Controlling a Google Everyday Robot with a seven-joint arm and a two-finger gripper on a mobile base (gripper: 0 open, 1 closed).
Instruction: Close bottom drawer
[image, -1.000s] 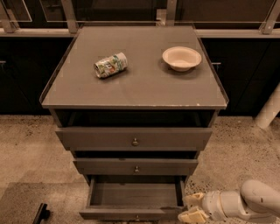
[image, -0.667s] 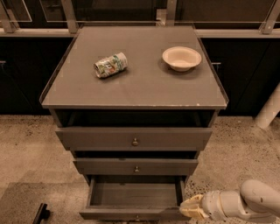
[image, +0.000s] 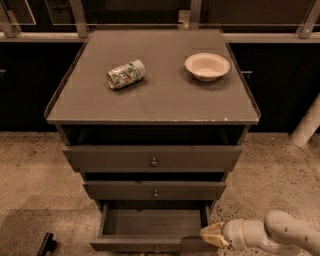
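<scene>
The bottom drawer (image: 150, 222) of the grey-brown cabinet is pulled out and its shallow box shows empty; its front (image: 125, 245) runs along the lower edge of the view. The two drawers above it, top (image: 153, 159) and middle (image: 155, 190), are pushed in. My gripper (image: 210, 235) comes in from the lower right on a white arm (image: 280, 235). Its yellowish tip is at the drawer's front right corner, touching or just beside it.
A crushed can (image: 125, 74) and a white bowl (image: 207, 65) lie on the cabinet top (image: 160, 100). A white post (image: 307, 122) stands at the right. A dark object (image: 46, 244) lies on the speckled floor at the lower left.
My gripper has moved a little left towards the drawer's front right corner. The drawer stays pulled out.
</scene>
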